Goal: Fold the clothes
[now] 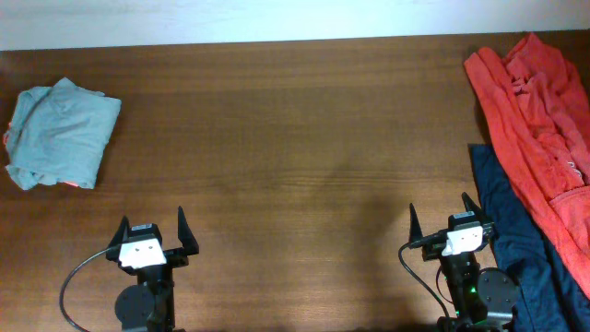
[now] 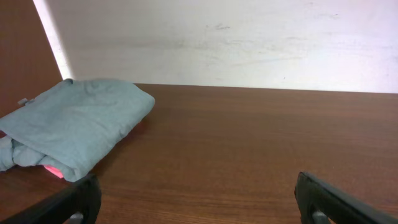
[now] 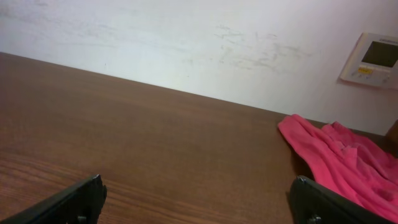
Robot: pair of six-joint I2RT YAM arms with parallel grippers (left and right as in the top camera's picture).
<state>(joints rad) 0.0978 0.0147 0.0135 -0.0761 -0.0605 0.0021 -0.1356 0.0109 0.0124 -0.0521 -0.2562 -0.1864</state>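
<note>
From overhead, the pale blue-green T-shirt [image 1: 60, 134] is lying as a folded bundle at the far left of the table [image 1: 295, 138]. A sliver of salmon-pink cloth [image 1: 70, 184] is peeking from under its near edge, so this is probably serving as the finished stack. The orange-red garment [image 1: 535, 120] is sprawling crumpled along the right edge and overlapping the navy garment [image 1: 516, 249] nearer the robot. Both seem to be waiting their turn. The left gripper [image 1: 153, 219] and right gripper [image 1: 440, 207] are hovering at the near side, each spread wide and carrying nothing.

In the left wrist view, the left gripper's fingers [image 2: 74, 200] are framing bare wood, with the T-shirt lying far left, well apart from them.

In the right wrist view, the right gripper's wide-spread fingers [image 3: 78, 200] are likewise pointing over bare wood. The orange-red garment is lying to the far right below a wall panel [image 3: 373, 59], so the right arm is likely the better one for reaching it.
</note>
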